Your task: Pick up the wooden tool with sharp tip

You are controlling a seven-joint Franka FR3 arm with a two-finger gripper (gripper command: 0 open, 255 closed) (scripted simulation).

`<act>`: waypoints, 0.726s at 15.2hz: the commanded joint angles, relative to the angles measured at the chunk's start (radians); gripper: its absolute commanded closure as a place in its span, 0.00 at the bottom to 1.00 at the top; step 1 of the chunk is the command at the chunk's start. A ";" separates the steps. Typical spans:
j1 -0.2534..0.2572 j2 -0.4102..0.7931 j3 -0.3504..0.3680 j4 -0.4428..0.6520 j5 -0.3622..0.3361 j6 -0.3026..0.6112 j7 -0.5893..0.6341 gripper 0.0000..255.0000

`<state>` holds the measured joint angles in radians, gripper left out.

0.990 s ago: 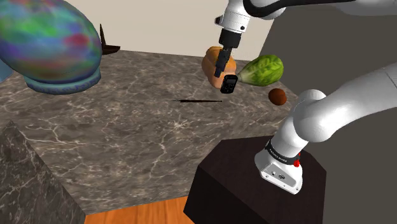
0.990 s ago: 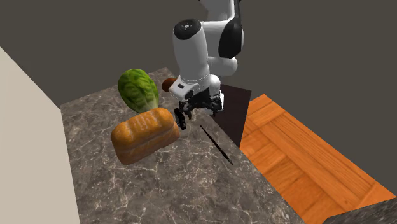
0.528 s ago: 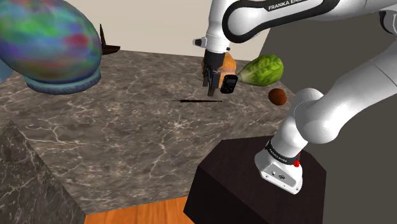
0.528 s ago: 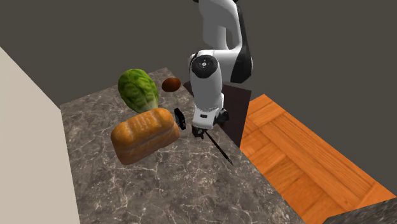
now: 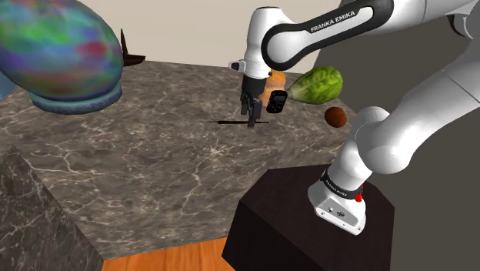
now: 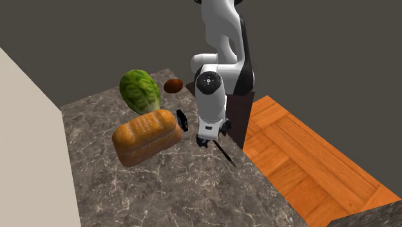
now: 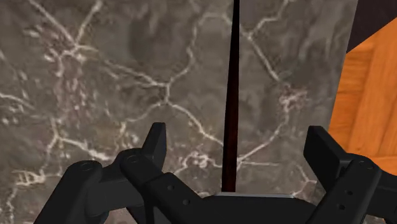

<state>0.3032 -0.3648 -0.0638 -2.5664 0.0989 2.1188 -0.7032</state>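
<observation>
Thin dark wooden stick with a sharp tip [image 7: 232,95] lies between my spread fingers [image 7: 156,139], ungripped

In my camera views I see it lying flat on the grey veined marble counter [image 5: 154,162], close to the counter edge nearest the dark box stand [image 5: 308,223]. My black two-finger gripper [image 5: 251,117] points down over it, low to the surface. In the wrist view the two fingers stand well apart and the stick runs straight out between them, touching neither. Orange wooden floor [image 6: 309,155] shows beyond the counter edge. On the second exterior view's left of the gripper I see a small black block [image 6: 182,120] and, just past it, a golden-brown bread loaf [image 6: 147,135]. A green lettuce head [image 6: 140,90] and a round brown object [image 6: 172,85] sit further back. At the shoulder view's far left stands a large multicoloured egg-shaped object on a blue base [image 5: 58,46]
</observation>
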 commanded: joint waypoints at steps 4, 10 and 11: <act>0.000 0.007 -0.001 -0.006 0.001 0.014 -0.003 1.00; -0.003 0.009 -0.005 0.003 -0.001 0.007 -0.008 1.00; 0.001 0.006 -0.001 -0.005 0.001 0.012 -0.002 1.00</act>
<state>0.3001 -0.3619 -0.0685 -2.5649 0.0968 2.1305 -0.7085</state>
